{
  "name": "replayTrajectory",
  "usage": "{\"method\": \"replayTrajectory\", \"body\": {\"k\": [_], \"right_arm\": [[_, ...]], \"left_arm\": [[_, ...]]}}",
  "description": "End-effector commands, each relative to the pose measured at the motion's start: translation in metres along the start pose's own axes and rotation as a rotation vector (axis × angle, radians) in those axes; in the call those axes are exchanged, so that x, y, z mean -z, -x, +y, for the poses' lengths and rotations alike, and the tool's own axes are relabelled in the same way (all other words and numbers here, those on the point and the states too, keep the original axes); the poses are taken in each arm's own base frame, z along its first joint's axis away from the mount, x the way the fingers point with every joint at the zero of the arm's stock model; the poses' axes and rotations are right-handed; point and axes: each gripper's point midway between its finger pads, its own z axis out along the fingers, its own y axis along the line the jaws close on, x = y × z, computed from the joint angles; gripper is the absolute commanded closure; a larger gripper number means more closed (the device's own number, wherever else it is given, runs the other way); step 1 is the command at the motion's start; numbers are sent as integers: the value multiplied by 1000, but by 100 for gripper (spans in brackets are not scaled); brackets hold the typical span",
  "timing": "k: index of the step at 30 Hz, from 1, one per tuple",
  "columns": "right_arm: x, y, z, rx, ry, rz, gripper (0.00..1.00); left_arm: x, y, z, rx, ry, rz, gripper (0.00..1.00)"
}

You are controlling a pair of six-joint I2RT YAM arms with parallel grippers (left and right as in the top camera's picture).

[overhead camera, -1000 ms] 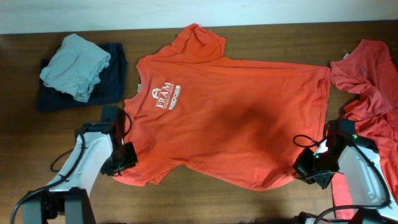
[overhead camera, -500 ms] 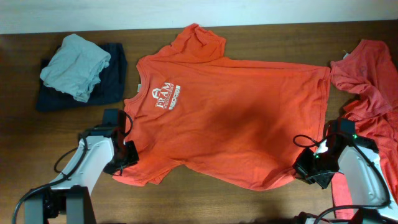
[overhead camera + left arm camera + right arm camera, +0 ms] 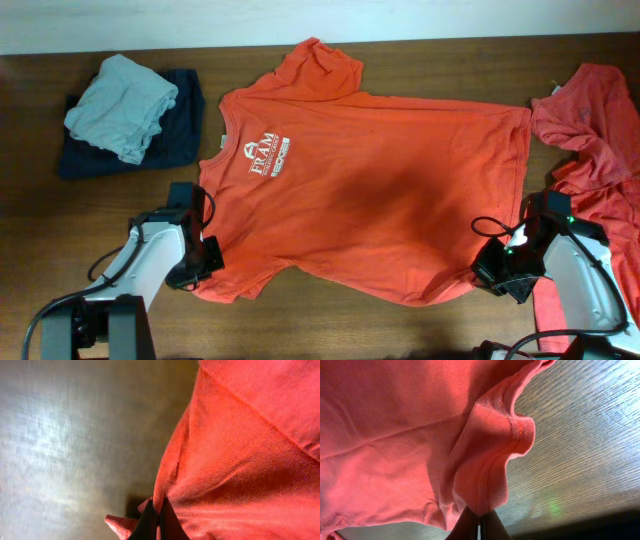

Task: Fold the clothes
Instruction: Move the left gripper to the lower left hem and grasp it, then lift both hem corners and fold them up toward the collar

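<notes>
An orange-red T-shirt [image 3: 380,190] lies spread flat on the wooden table, its white chest logo [image 3: 268,157] facing up. My left gripper [image 3: 210,265] sits at the near sleeve on the shirt's left side. In the left wrist view that gripper [image 3: 159,519] is shut on a fold of the sleeve's edge [image 3: 172,467]. My right gripper [image 3: 487,270] is at the near corner of the hem. In the right wrist view it [image 3: 480,522] is shut on the doubled hem [image 3: 490,475], which bunches up from the table.
A second coral shirt [image 3: 600,130] lies crumpled at the right edge, partly under the right arm. A folded grey-green garment [image 3: 120,105] rests on a dark navy one [image 3: 180,140] at the back left. Bare wood [image 3: 60,230] shows at the near left.
The left gripper moved down a little and closed on the sleeve edge. The right gripper has kept its hold and place.
</notes>
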Motion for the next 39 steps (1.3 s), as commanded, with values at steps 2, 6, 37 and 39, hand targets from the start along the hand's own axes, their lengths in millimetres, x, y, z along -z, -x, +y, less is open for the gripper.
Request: {"method": "replayTrajectory", "body": {"k": [2,6,37,39], "right_arm": [[2,1,3,11,6,-1,96],[3,-2,2,8,1,12,96],[87,49,40,26,54,-213,96],[91,58,39,27,38,-255,96]], "left_arm": [[6,-10,7,-8,33,61,100],[27,5,4,-6,25,38,99],[170,170,-88,-25,-457,-583,99],[172,175,-89,-25,-463,-603,99]]}}
